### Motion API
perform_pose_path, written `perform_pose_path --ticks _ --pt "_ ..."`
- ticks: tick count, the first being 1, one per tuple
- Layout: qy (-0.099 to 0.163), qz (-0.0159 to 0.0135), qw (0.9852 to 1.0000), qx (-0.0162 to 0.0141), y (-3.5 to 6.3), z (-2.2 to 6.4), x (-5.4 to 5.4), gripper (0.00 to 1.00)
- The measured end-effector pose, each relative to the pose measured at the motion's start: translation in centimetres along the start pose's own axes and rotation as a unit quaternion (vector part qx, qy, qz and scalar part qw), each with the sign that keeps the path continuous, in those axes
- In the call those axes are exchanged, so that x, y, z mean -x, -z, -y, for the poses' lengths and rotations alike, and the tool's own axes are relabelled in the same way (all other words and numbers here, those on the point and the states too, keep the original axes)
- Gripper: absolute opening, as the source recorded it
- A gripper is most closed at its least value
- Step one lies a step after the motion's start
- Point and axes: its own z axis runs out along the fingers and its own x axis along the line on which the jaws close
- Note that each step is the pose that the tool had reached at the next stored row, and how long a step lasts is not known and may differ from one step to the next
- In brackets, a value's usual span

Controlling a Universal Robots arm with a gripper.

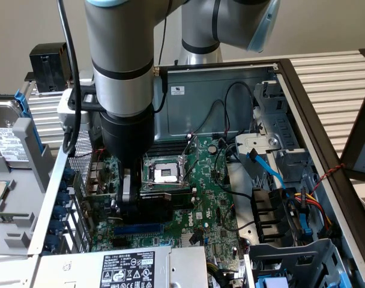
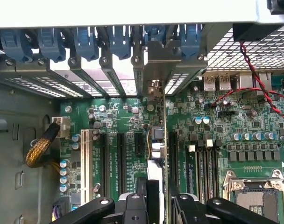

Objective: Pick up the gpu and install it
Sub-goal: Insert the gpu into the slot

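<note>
In the exterior view, my gripper point(image 1: 133, 203) is lowered into the open computer case, over the green motherboard point(image 1: 200, 198). It is shut on the gpu point(image 1: 158, 201), whose black block sits just below the CPU socket point(image 1: 161, 174). In the wrist view the gpu point(image 2: 164, 140) shows edge-on as a thin green card, upright between my gripper's point(image 2: 159, 196) black fingers point(image 2: 135, 205). It stands over an expansion slot of the motherboard point(image 2: 118, 121). Its silver bracket point(image 2: 153, 88) reaches the rear slot opening of the case.
Blue slot latches point(image 2: 86, 42) line the case's rear wall, with other long slots point(image 2: 107, 158) beside the card. A red-black twisted wire point(image 2: 254, 70) crosses near the rear ports. The power supply point(image 1: 128, 270), drive cage point(image 1: 290, 258) and cables point(image 1: 272, 171) crowd the case.
</note>
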Motion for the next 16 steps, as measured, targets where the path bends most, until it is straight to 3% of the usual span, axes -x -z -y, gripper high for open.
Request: perform_pose_path --ticks 16 --pt "0.0 0.0002 1.0 0.0002 -0.07 0.02 -0.35 0.27"
